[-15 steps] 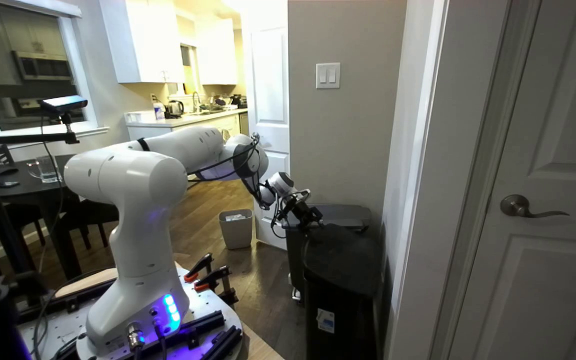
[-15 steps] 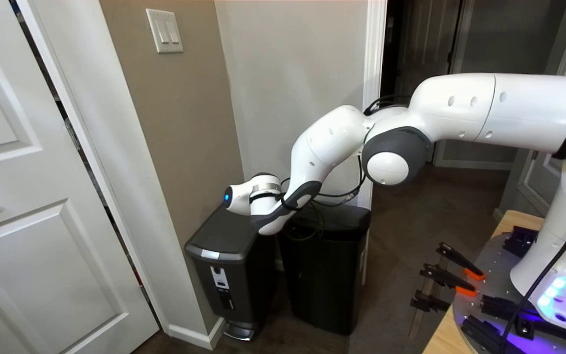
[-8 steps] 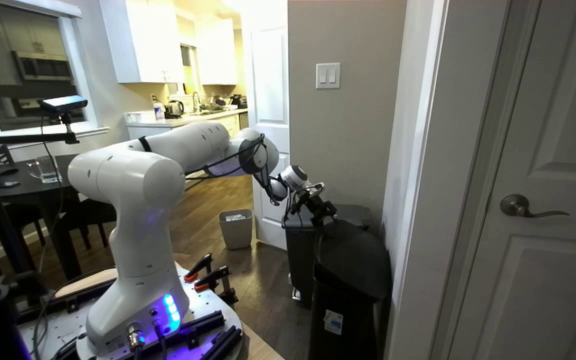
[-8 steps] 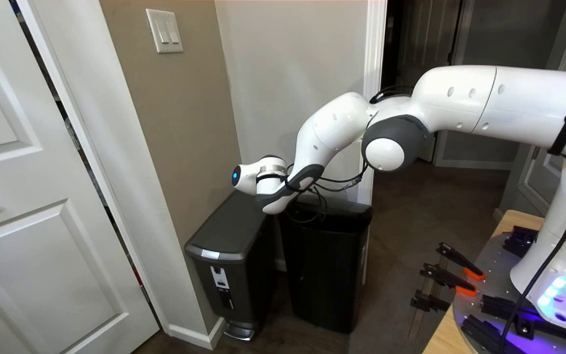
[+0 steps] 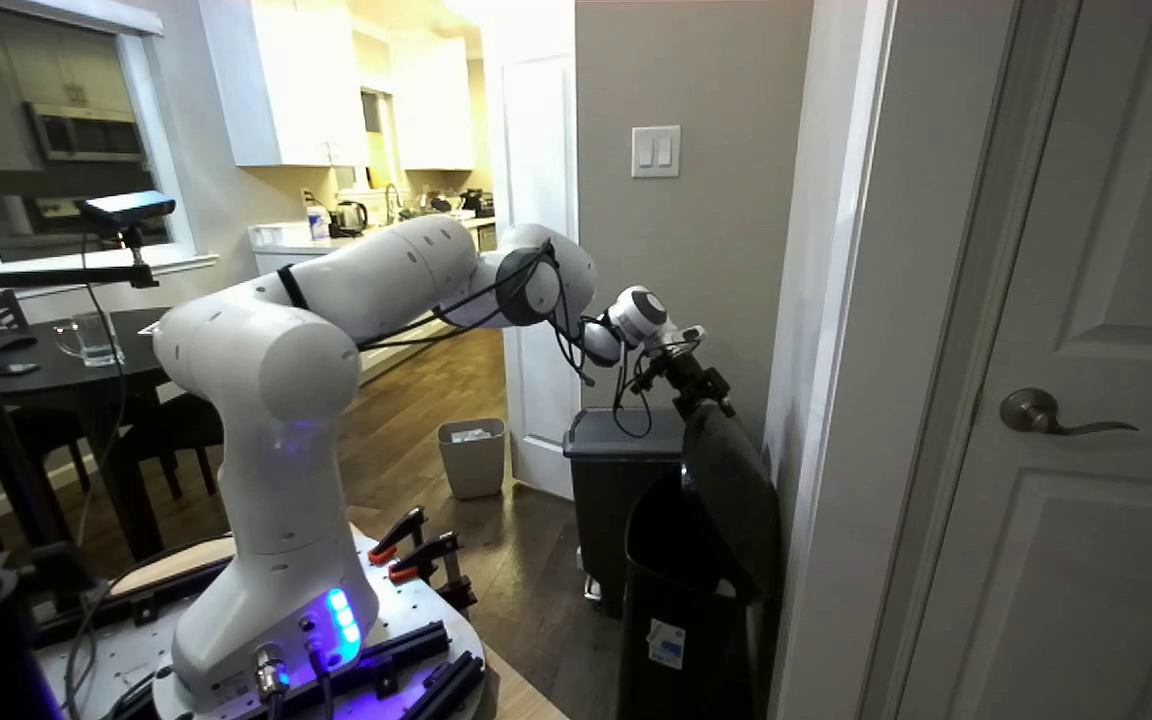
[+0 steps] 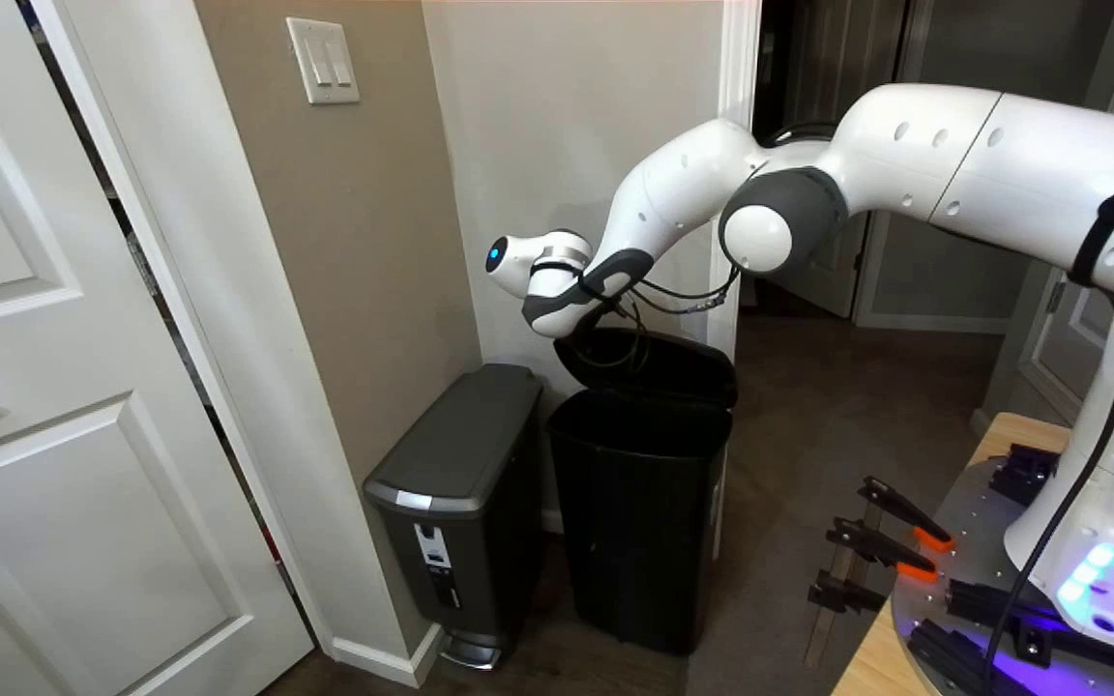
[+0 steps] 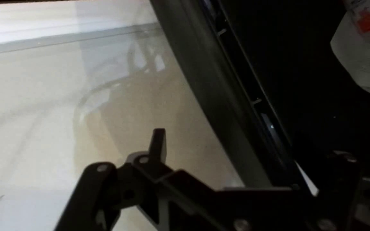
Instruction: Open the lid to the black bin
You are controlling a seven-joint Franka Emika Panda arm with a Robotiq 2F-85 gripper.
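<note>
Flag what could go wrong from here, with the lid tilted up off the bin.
The lid might fall shut: the gripper is at its raised edge, but the jaws stand apart in the wrist view, so no firm pinch shows.

The cables loop in front of the raised lid in an exterior view and could snag on its edge.

A wall stands close by the black bin, so swinging the lid further might scrape it.

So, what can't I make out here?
Black bin: depths lost in shadow in both exterior views.
Its label: print too small in an exterior view.
Lid: partly behind the arm in an exterior view.
Red-marked item: blurred, cut off by the wrist view's right edge.
</note>
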